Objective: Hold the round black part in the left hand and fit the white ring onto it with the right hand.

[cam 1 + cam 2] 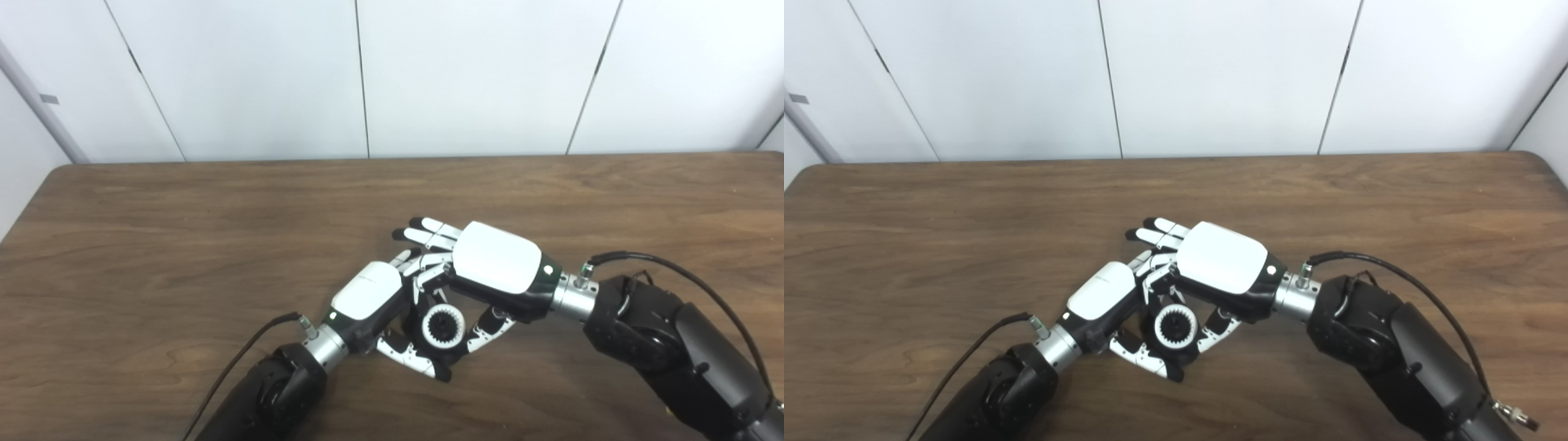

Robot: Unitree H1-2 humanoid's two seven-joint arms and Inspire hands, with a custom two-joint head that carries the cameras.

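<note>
My left hand (367, 298) grips the round black part (429, 315) just above the wooden table (153, 257); the toothed white ring (443, 326) sits on it, pinched by my right hand (497, 264).

Both my eyes look down from my head, tilted forward over the wooden table (184, 245), facing the white panelled wall (478, 73) that fills the upper third of each frame. They sit fairly near the work: my arms enter from the bottom edge, and my left hand (367, 297) and right hand (497, 263) meet low in the centre. The two views share nearly everything. The left eye view shows more of the table's far left corner at the frame's left; the right eye view shows the far right corner at its right edge.
</note>
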